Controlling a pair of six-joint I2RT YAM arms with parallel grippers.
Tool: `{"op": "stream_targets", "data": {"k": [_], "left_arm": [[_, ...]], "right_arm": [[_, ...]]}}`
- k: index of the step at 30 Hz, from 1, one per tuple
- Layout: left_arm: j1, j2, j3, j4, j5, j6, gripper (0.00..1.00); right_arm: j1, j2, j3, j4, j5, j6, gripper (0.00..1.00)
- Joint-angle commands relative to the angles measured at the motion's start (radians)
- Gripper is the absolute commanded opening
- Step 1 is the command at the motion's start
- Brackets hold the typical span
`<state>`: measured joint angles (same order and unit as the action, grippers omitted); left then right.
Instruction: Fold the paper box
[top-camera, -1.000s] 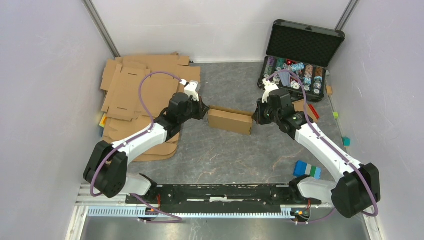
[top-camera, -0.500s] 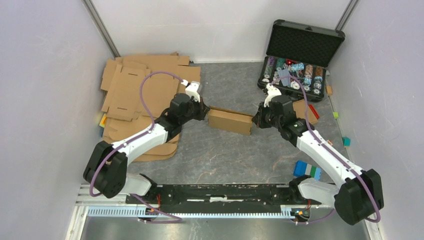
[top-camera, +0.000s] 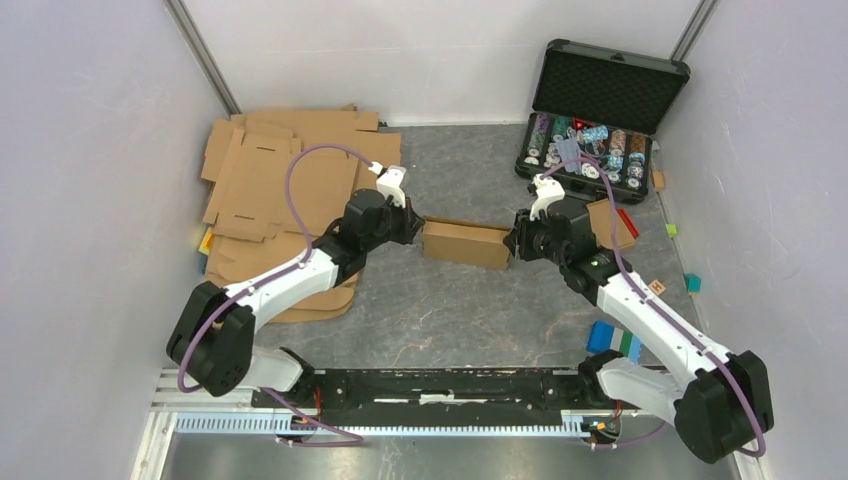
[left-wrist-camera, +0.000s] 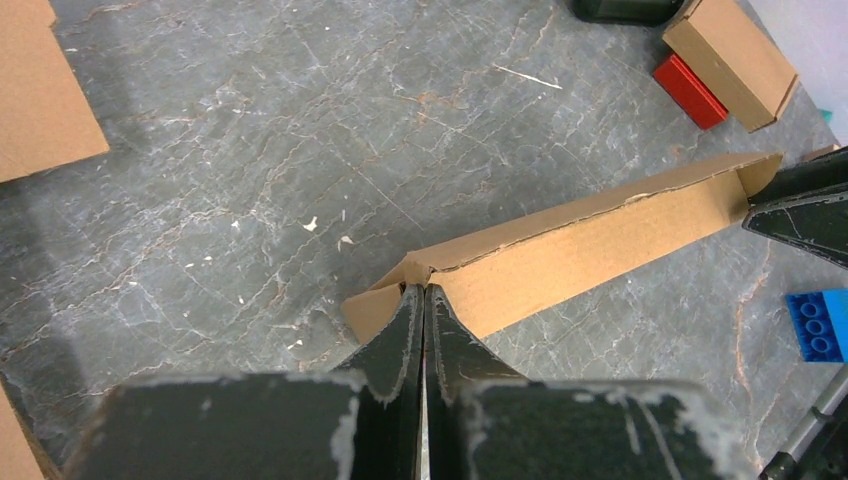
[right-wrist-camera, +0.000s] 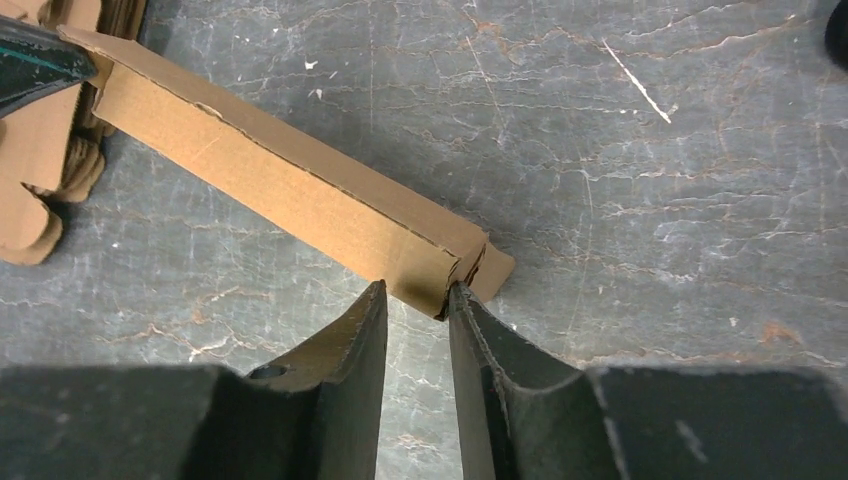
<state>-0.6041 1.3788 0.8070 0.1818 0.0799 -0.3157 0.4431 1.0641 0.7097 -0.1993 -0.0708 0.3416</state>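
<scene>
The paper box (top-camera: 465, 243) is held above the grey table as a long, shallow brown cardboard shape, folded up, between my two grippers. My left gripper (top-camera: 415, 229) is at its left end. In the left wrist view that gripper (left-wrist-camera: 421, 290) is shut, with its tips against the corner where the end flap meets the long wall of the box (left-wrist-camera: 590, 245). My right gripper (top-camera: 513, 243) is at the box's right end. The right wrist view shows it (right-wrist-camera: 418, 290) slightly open, its jaws on either side of the end corner of the box (right-wrist-camera: 300, 195), and the right fingertip (right-wrist-camera: 462, 300) touches the cardboard.
A pile of flat cardboard blanks (top-camera: 290, 170) lies at the back left, under the left arm. An open black case of poker chips (top-camera: 590, 140) stands at the back right. A small cardboard piece (top-camera: 612, 218), a red brick (left-wrist-camera: 690, 88) and a blue block (top-camera: 612, 340) lie on the right.
My right gripper has gone from shut to slightly open at the box's right end. The box and both grippers have shifted a little to the right.
</scene>
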Motion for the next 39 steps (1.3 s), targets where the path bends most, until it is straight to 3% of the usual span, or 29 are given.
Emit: {"op": "stream_targets", "data": {"k": [1, 7, 14, 21, 24, 26, 32, 39], "left_arm": [[-0.023, -0.013, 0.030, -0.010, 0.029, 0.035, 0.02], [-0.025, -0.012, 0.029, -0.012, 0.027, 0.037, 0.02], [-0.026, -0.012, 0.031, -0.014, 0.024, 0.038, 0.02], [-0.028, -0.016, 0.032, -0.016, 0.021, 0.041, 0.02], [-0.029, -0.015, 0.031, -0.016, 0.022, 0.041, 0.02], [-0.029, -0.012, 0.032, -0.017, 0.022, 0.043, 0.02], [-0.031, -0.014, 0.031, -0.017, 0.014, 0.046, 0.02], [-0.034, -0.015, 0.032, -0.019, 0.012, 0.047, 0.02]], "right_arm": [[0.006, -0.040, 0.045, -0.031, -0.023, -0.084, 0.36], [-0.002, -0.046, 0.066, -0.046, -0.031, -0.087, 0.41], [-0.033, -0.031, 0.075, -0.062, -0.036, -0.077, 0.57], [-0.100, -0.068, 0.024, 0.057, -0.131, 0.034, 0.56], [-0.124, -0.067, 0.011, 0.127, -0.210, 0.096, 0.69], [-0.136, -0.055, 0.017, 0.140, -0.220, 0.130, 0.72], [-0.179, -0.058, -0.040, 0.185, -0.164, 0.240, 0.64], [-0.187, -0.087, -0.108, 0.223, -0.119, 0.249, 0.51]]}}
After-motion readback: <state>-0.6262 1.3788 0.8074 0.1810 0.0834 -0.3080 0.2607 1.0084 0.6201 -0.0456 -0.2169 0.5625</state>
